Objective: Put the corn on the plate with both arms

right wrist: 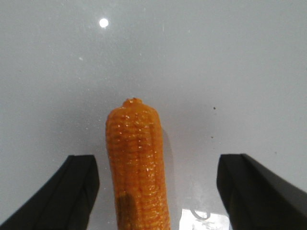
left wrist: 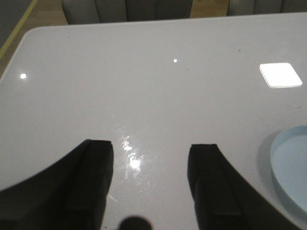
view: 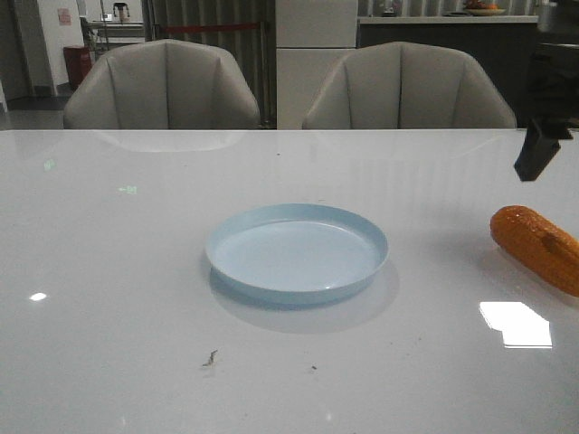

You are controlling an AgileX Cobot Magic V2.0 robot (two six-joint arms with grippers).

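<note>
Now the right gripper [right wrist: 156,191] hangs spread wide above the corn [view: 536,246], at three o'clock from the plate [view: 297,250]; left gripper [left wrist: 151,184] spread too.

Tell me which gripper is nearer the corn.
Right. The right gripper hangs over the corn, jaws open. The left gripper is over bare table beside the plate.

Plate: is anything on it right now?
Nothing lies on the pale blue plate; its whole inside shows bare. The corn lies on the table to its right, below the open right claw's fingers.
</note>
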